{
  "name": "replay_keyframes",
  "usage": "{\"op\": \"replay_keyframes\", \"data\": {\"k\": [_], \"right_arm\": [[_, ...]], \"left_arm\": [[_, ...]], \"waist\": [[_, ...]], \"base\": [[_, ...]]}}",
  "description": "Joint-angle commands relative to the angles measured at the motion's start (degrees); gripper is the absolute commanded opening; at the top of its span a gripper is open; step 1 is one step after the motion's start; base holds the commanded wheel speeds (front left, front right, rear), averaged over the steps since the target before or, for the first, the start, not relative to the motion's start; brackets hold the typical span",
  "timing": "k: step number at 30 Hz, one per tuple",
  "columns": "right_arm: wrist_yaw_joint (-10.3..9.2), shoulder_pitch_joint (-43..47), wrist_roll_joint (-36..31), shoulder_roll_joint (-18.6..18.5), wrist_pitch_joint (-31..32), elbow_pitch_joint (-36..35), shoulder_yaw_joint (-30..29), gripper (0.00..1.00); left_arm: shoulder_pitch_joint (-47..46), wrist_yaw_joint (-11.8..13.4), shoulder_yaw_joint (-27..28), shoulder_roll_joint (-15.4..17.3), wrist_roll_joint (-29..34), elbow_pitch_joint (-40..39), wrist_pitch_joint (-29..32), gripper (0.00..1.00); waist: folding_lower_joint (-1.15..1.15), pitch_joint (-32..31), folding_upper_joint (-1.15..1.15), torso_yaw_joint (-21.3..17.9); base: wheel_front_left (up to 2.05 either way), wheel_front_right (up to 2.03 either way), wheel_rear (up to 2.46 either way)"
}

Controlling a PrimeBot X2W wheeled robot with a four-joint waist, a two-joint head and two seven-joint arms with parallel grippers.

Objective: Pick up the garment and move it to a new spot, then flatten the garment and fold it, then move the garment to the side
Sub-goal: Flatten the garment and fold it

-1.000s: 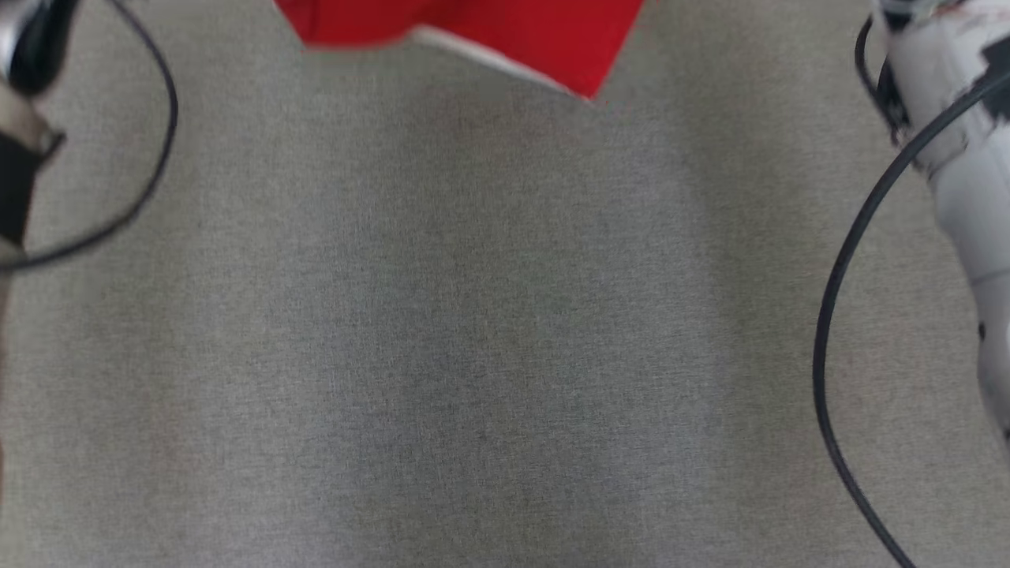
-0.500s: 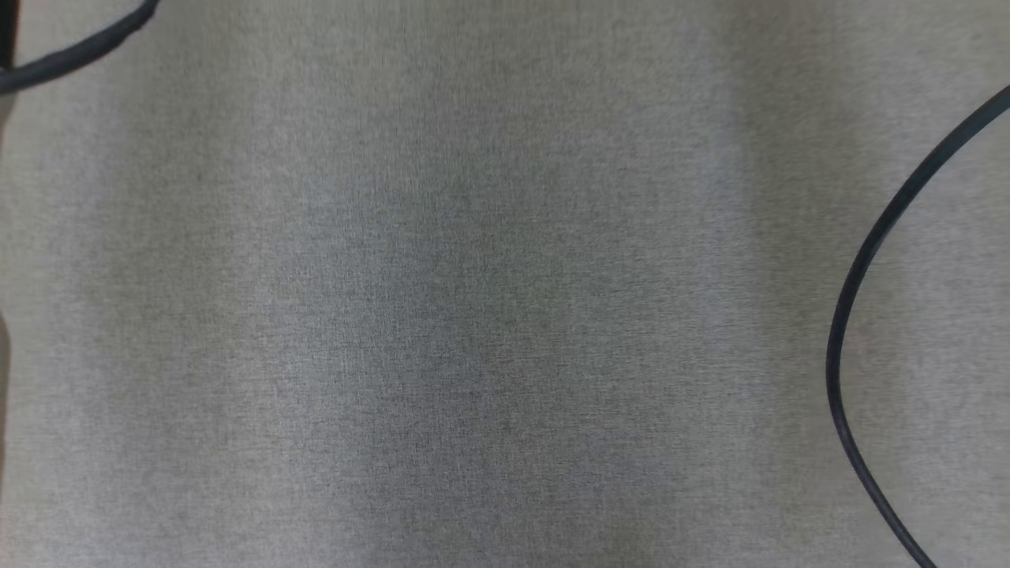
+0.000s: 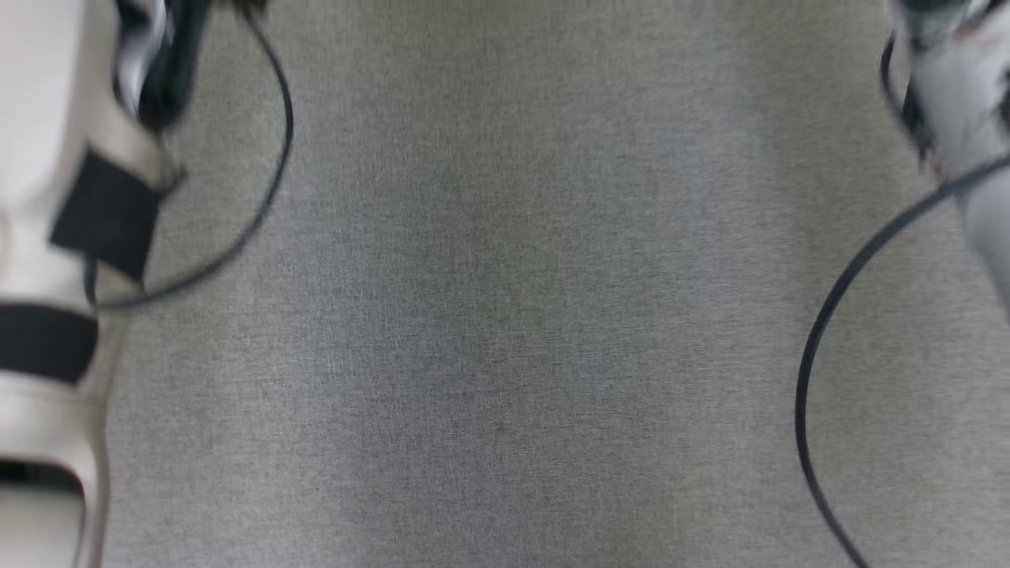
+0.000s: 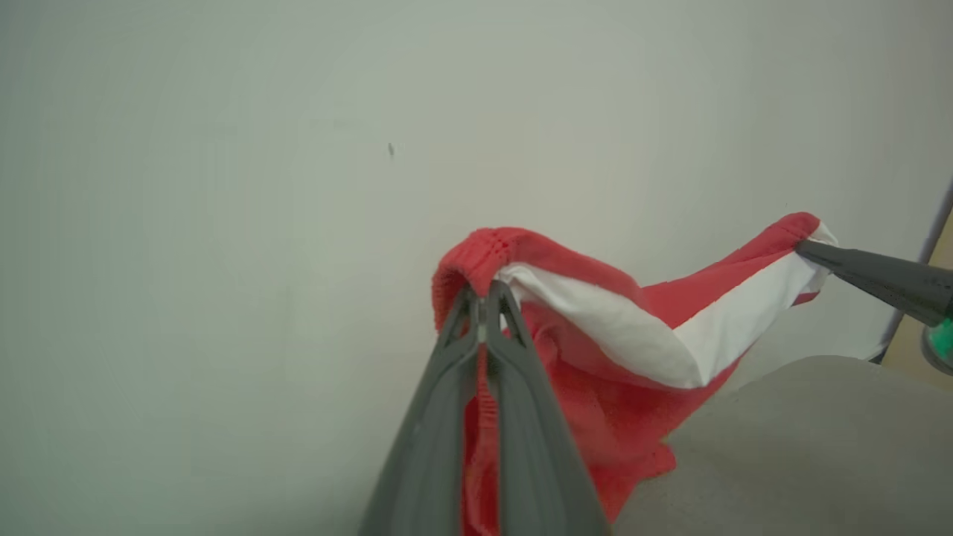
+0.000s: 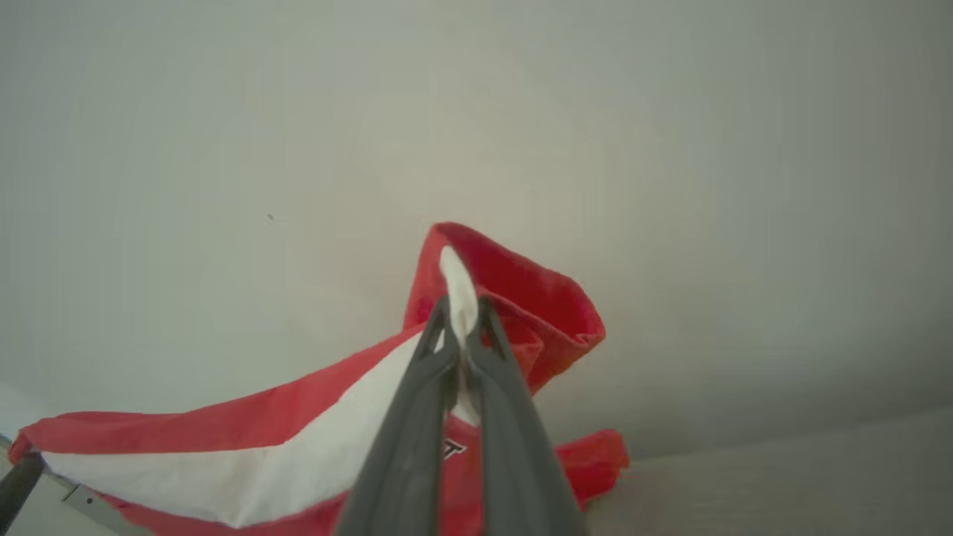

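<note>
Garment (image 4: 618, 327) held up, stretched between both grippers.
The red cloth with its white stripe hangs in the air before a pale wall (image 4: 223, 186). The left gripper (image 4: 482, 301) has its fingers clamped on the ribbed red edge, and the right gripper (image 5: 460, 316) on a white-striped corner. The lower folds hang by the grey table's (image 4: 782, 447) edge; I cannot tell if they touch it.
</note>
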Motion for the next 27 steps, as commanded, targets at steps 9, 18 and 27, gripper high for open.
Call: {"op": "replay_keyframes", "data": {"k": [9,18,27], "right_arm": [[0.01,21.0,8.1,-5.7,-3.1,-11.7,3.8,0.0],[0.01,36.9,8.5,-10.3,-4.5,-19.3,4.6,0.0],[0.01,54.4,5.0,-12.1,-4.6,-25.6,0.4,0.0]], "left_arm": [[22.2,0.1,2.3,1.5,-6.0,-11.7,-0.3,0.0],[41.7,3.5,2.2,1.0,-7.6,-21.5,-0.3,0.0],[58.9,6.1,2.1,-1.4,-6.0,-26.2,-0.3,0.0]], "waist": [[-0.01,-10.7,-0.01,-2.0],[-0.01,-16.3,-0.01,-2.5],[-0.01,-20.6,-0.01,-1.1]], "base": [[0.0,0.0,0.0],[0.0,0.0,0.0],[0.0,0.0,0.0]]}}
